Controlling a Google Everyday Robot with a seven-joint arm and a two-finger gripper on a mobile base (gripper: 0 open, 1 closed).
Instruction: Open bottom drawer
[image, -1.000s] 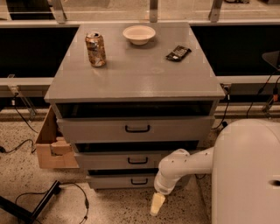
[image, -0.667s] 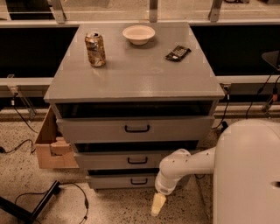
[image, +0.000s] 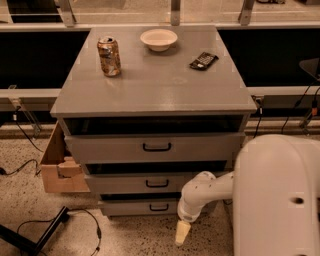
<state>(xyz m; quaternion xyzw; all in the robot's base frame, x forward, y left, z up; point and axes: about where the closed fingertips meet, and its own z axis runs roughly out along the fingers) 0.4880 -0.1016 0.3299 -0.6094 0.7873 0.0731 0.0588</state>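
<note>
Now, the bottom drawer (image: 135, 207) sits low at centre, its front edge jutting slightly, with open speckled floor (image: 130, 236) before it. The hand (image: 182, 232) hangs below and right of the drawer's handle (image: 159, 206), pointing floorward from a bent arm (image: 200, 192); whether it is spread or pressed together I cannot tell.

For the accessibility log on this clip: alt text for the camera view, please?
The robot's hand hangs near the floor, right of the handle on the bottom drawer, not touching it. The grey three-drawer cabinet carries a can, a bowl and a dark packet.
</note>
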